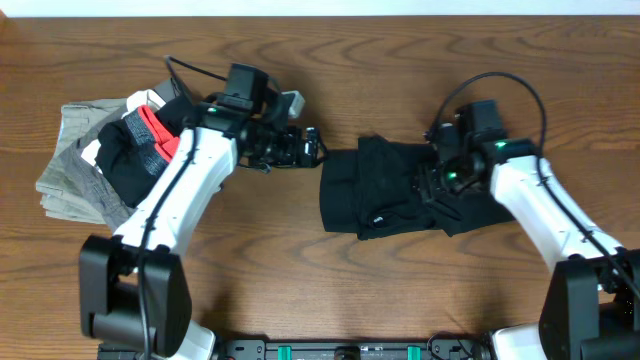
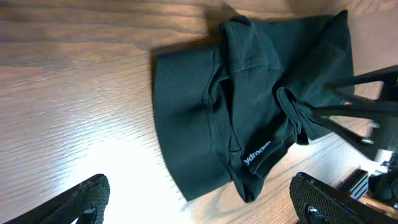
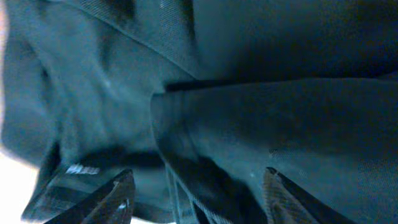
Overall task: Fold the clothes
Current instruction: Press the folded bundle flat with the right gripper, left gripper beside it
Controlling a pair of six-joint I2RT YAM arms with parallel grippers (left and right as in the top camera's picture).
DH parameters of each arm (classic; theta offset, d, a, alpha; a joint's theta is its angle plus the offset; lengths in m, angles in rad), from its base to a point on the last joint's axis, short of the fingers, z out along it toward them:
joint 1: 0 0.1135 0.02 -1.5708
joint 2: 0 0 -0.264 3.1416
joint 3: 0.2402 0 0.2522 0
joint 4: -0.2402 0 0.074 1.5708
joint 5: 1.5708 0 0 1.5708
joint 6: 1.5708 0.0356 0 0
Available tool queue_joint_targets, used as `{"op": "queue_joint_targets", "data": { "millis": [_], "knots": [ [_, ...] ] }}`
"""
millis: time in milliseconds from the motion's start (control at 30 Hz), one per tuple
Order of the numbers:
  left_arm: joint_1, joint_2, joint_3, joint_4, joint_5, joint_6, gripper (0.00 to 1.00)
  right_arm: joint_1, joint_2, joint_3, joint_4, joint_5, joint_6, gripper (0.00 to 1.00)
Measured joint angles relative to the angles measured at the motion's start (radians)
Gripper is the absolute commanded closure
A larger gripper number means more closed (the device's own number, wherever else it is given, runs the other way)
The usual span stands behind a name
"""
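Clothes [image 1: 385, 190] lie bunched under the down-tilted right tool [image 1: 434, 184], grip unclear; left tool [image 1: 311, 146] hovers released.

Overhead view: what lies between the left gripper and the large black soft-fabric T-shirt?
Only a short strip of bare brown wooden table lies between the left gripper and the black soft-fabric T-shirt, seen in the overhead view.

Bare table [image 1: 260, 250] lies free beside the left gripper [image 1: 318, 148], the shirt [image 1: 365, 195] heaps just ahead of its fingers, a garment pile [image 1: 70, 180] crowds behind its arm, and the right gripper [image 1: 434, 186] occupies the shirt's far side.
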Motion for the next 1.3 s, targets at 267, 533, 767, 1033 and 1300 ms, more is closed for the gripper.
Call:
{"op": "queue_joint_targets", "data": {
  "millis": [267,533,767,1033,1300],
  "knots": [
    [0.029,-0.060,0.000,-0.013,0.000,0.026,0.06,0.115,0.004,-0.050,0.098,0.182,0.122,0.57],
    [0.029,-0.072,0.000,-0.014,0.000,0.030,0.06,0.138,0.023,-0.050,0.115,0.240,0.160,0.60],
    [0.029,-0.072,0.000,-0.015,0.000,0.034,0.05,0.140,0.095,-0.050,0.114,0.253,0.166,0.76],
    [0.029,-0.072,0.000,-0.015,0.000,0.038,0.05,0.140,0.083,-0.049,0.124,0.241,0.181,0.99],
    [0.029,-0.072,0.000,-0.015,0.000,0.041,0.05,0.140,-0.030,-0.027,0.192,0.217,0.225,0.99]
  ]
}}
